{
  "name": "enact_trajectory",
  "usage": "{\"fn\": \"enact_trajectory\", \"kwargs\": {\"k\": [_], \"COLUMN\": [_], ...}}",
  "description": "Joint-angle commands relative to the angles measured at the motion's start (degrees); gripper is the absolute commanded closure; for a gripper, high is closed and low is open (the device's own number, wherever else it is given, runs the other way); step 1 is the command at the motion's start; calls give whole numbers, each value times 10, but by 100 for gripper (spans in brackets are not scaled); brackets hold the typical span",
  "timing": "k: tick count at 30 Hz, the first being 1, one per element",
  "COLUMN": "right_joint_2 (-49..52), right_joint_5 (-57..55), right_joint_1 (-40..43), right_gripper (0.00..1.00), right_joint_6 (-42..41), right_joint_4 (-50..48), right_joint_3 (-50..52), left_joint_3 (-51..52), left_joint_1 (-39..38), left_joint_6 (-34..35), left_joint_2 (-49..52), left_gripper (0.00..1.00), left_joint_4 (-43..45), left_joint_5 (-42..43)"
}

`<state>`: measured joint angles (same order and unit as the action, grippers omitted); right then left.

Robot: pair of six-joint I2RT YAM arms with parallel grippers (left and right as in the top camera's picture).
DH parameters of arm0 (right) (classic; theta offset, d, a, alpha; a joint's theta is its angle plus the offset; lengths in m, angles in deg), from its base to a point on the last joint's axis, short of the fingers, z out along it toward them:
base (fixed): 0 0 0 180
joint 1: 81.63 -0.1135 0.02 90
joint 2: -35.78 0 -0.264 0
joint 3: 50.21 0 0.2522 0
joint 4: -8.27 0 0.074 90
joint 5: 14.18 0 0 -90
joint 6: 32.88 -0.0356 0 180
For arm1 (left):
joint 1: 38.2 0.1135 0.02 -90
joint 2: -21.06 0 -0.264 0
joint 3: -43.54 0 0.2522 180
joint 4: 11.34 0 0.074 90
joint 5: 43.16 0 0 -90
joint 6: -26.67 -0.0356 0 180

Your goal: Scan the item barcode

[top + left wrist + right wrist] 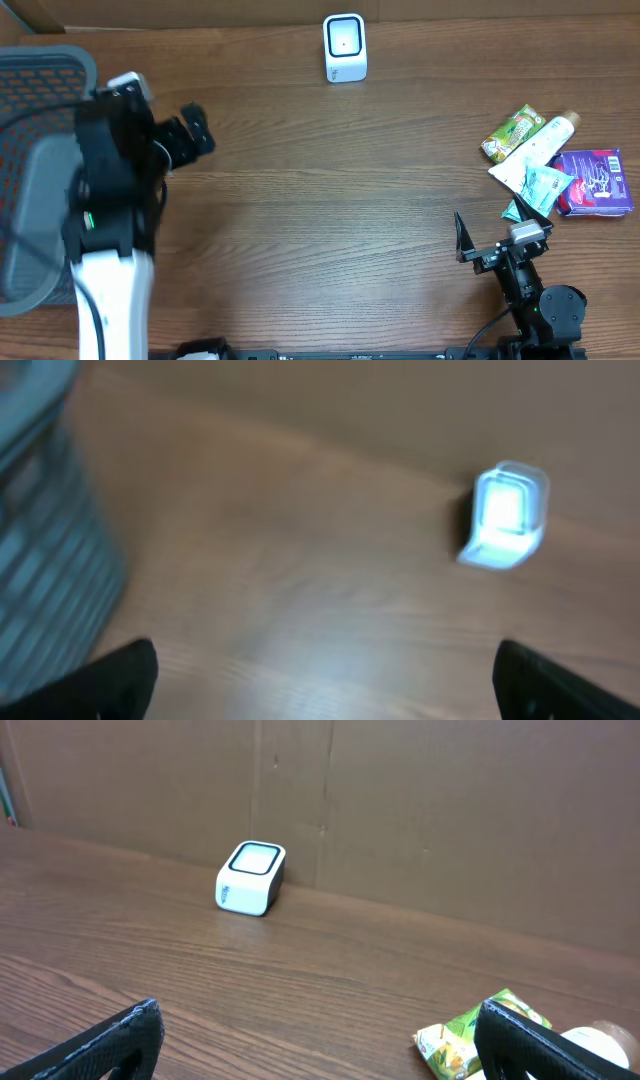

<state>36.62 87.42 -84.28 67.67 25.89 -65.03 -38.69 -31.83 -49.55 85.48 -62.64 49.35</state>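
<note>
white tube (540, 148) lying diagonally, cap pointing far-right, left gripper (325, 672) and right gripper (318, 1038) spread wide, empty

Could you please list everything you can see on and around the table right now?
white box-shaped barcode scanner: one, white, far edge, centre
grey mesh basket: one, grey, left edge
green snack packet: one, green, right-side pile
white plastic tube: one, white, beside green packet
pale teal sachet: one, teal, front of pile
purple rectangular pack: one, purple, pile's right end
brown wooden table: one, brown, beneath everything
left gripper: one, black, open, near basket
right gripper: one, black, open, near pile
</note>
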Motion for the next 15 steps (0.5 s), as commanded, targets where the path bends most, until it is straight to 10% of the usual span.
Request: {"fn": "enact_trajectory", "kwargs": {"k": [1,15], "right_joint_2": [-7,-7], "right_joint_5": [-4,-4], "right_joint_1": [2,2], "right_gripper": [0,0], "right_joint_6": [-2,-2], "right_joint_4": [-3,-3], "right_joint_3": [6,6], "left_joint_3": [124,562], "left_joint_1": [-3,-12], "left_joint_6": [-112,-188], "left_joint_2": [-101,-422], "left_gripper": [0,0], "left_joint_4": [94,442], "left_joint_5": [88,98]}}
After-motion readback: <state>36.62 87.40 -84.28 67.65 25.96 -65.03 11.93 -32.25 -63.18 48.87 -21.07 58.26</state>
